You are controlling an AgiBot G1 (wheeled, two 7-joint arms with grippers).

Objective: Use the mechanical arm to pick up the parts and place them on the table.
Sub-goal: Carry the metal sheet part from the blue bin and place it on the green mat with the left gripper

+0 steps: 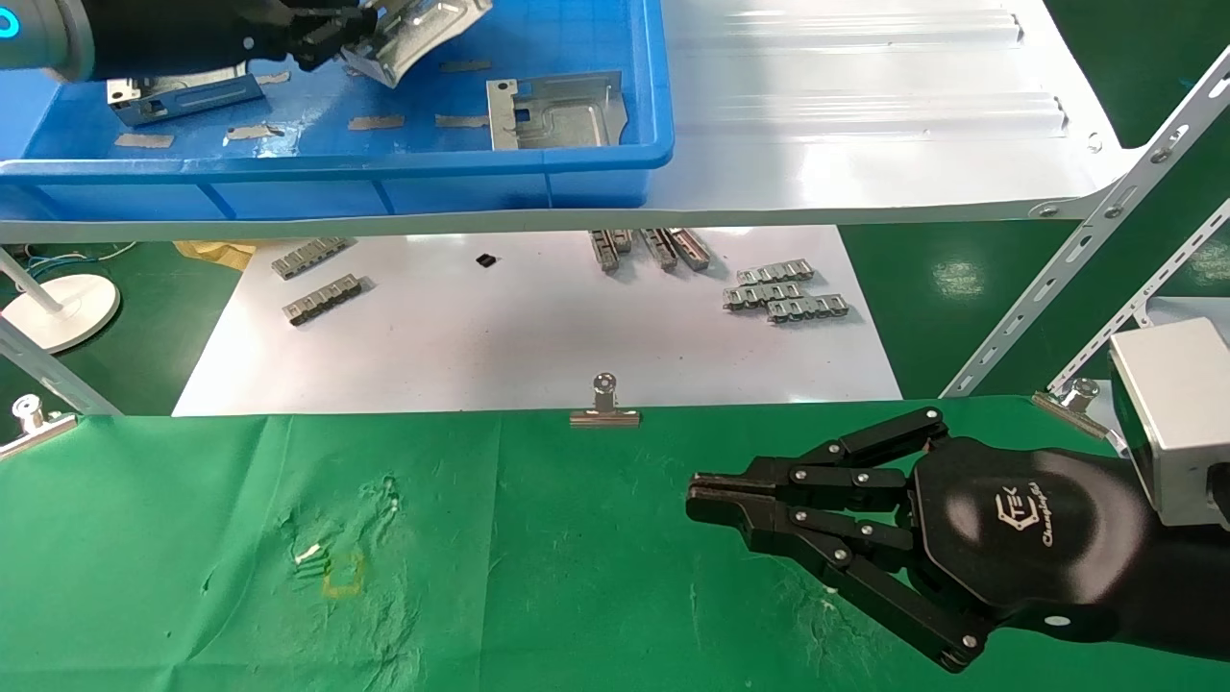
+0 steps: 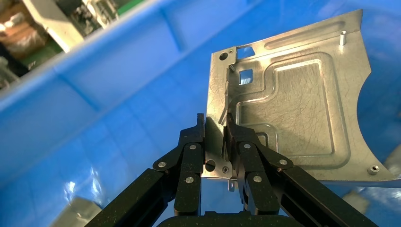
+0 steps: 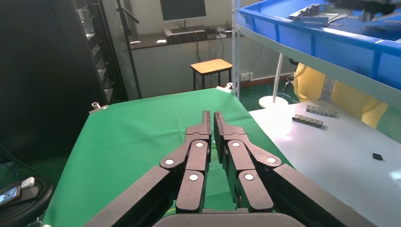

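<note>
My left gripper [image 1: 332, 38] is over the blue bin [image 1: 577, 159] on the shelf, shut on a silver bracket [image 1: 423, 34] and holding it tilted above the bin floor. In the left wrist view the left gripper [image 2: 215, 124] pinches the bent side wall of that bracket [image 2: 293, 109]. A second bracket [image 1: 555, 111] lies flat at the bin's right end, and a third [image 1: 183, 96] lies at the left under my arm. My right gripper [image 1: 694, 492] is shut and empty, hovering high over the green table [image 1: 480, 577]; the right wrist view shows the right gripper [image 3: 211, 118] above the cloth.
The white shelf [image 1: 865, 125] carries the bin. Below lies a white sheet [image 1: 538, 336] with small grey ridged strips [image 1: 783, 293]. Binder clips [image 1: 603, 408] pin the cloth's far edge. Slanted metal struts [image 1: 1076, 259] stand at the right. A yellow square mark [image 1: 344, 575] is on the cloth.
</note>
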